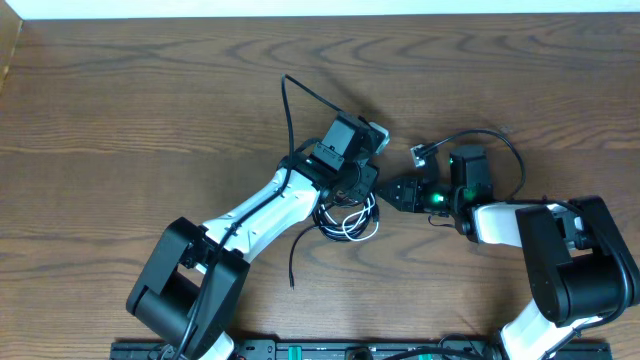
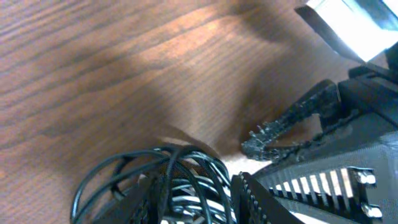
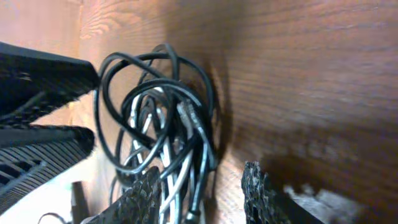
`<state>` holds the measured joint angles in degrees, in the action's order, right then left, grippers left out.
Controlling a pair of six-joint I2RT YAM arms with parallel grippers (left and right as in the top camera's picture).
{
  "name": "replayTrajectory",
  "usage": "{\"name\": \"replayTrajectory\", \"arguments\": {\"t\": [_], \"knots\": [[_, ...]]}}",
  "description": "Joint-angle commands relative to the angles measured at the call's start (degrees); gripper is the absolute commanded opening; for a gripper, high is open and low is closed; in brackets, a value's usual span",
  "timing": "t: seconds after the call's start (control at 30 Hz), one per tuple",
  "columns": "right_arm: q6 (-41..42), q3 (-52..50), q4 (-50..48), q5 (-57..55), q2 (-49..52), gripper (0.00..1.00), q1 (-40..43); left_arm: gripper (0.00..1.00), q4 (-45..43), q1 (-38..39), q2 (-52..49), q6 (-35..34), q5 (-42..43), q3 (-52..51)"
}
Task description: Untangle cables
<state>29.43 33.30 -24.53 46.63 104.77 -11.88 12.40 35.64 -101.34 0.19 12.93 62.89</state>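
The cables lie as one tangled coil at the table's middle. The black cable loops round the white cable, and a black tail trails toward the front edge. My left gripper stands over the coil, open, with black and white strands between its fingers. My right gripper faces it from the right, open. In the right wrist view the strands rest against the right gripper's left finger, with bare wood before the other. Its fingertips show in the left wrist view.
A thick black wire loops above the right arm, ending at a small plug. Another arm wire rises behind the left wrist. A black rail runs along the wooden table's front edge.
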Motion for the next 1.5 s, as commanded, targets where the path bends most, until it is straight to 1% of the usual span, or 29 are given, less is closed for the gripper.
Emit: {"name": "replayTrajectory", "arguments": {"t": [0.0,0.03,0.1,0.13,0.2,0.33,0.5,0.53,0.57,0.73,0.8,0.97,1.17,1.27,1.37,1.43,1.47], "knots": [[-1.0,-0.3,0.1,-1.7,-0.9,0.39,-0.2,0.37,-0.2,-0.2,-3.0,0.0,-2.1,0.7],[-1.0,-0.3,0.2,-1.7,-0.9,0.39,-0.2,0.33,0.1,-0.2,-3.8,0.0,-2.1,0.7],[-1.0,-0.3,0.8,-1.9,-0.9,0.39,-0.2,0.19,2.5,-0.2,-5.2,0.0,-2.1,0.7],[-1.0,-0.3,1.1,-2.4,-0.9,0.39,-0.2,0.14,3.4,-0.3,-5.5,0.2,-2.1,0.7],[-1.0,-0.3,1.6,-3.7,-0.9,0.39,-0.2,0.14,4.8,-0.3,-5.7,0.6,-2.7,0.7],[-1.0,-0.3,1.8,-4.3,-0.9,0.4,-0.3,0.14,7.4,-0.5,-5.6,0.6,-6.6,0.7],[-1.3,-0.3,1.6,-6.3,-0.9,0.44,-1.6,0.14,8.4,-0.6,-5.6,0.6,-6.6,0.7],[-1.3,-0.3,1.6,-7.2,-0.9,0.45,-2.0,0.08,8.4,-0.6,-5.6,0.6,-6.5,0.7],[-1.3,-0.3,1.6,-7.9,-0.9,0.46,-2.4,0.08,8.4,-0.6,-5.6,0.6,-6.5,0.7],[-1.5,-0.3,1.6,-12.9,-0.9,0.49,-5.4,0.08,8.5,-0.7,-4.8,0.6,-3.3,0.9],[-1.5,-0.3,1.6,-15.0,-0.9,0.5,-6.3,0.07,9.4,-1.0,-2.3,1.5,-0.1,0.9],[-1.9,-0.3,1.4,-15.1,-0.9,0.51,-6.3,0.07,12.0,-3.0,3.0,2.6,4.1,0.9],[-1.9,-0.3,1.2,-15.0,-0.9,0.51,-6.3,0.07,12.9,-5.4,4.0,2.6,10.3,0.9],[-1.9,-0.3,1.2,-15.0,-0.9,0.52,-6.3,0.07,12.9,-5.5,3.7,2.7,10.4,0.8],[-1.9,-0.3,1.2,-15.0,-0.9,0.52,-6.3,0.08,10.9,-5.5,2.6,2.8,8.1,0.8],[-1.9,-0.3,1.2,-15.0,-0.9,0.52,-6.3,0.23,9.0,-5.5,1.6,2.7,5.4,0.8],[-1.9,-0.3,1.2,-15.0,-0.9,0.52,-6.3,0.25,8.4,-5.5,1.1,2.7,4.9,0.8]]}}
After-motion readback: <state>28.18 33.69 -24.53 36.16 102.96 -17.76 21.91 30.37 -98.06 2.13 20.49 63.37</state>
